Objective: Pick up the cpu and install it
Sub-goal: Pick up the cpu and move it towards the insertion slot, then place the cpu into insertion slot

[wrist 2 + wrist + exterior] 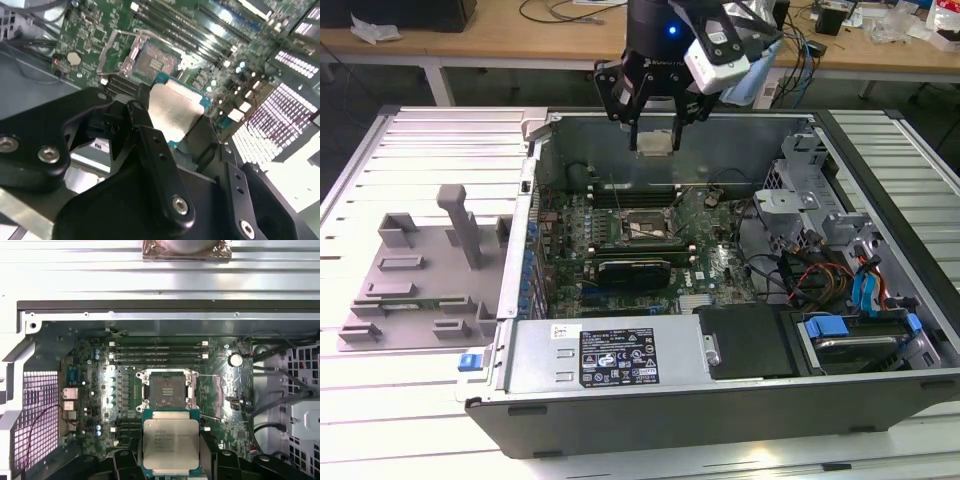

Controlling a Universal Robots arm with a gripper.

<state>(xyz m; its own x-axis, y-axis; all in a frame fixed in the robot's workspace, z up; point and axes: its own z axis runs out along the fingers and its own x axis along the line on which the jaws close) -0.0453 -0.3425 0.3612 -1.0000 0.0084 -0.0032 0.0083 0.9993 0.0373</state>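
Holding the cpu (171,440) clamped flat in my gripper (655,140), aloft over the open computer case (880,400) and apart from the empty motherboard socket (167,390), I judge this the carry step, demanding the chip come level and square to that socket.

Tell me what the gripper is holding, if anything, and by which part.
The cpu, pinched by two opposite side edges between the jaws of the gripper, its metal top left uncovered.

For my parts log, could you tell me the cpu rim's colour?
The cpu has a teal-green rim, clearest in the first wrist view.
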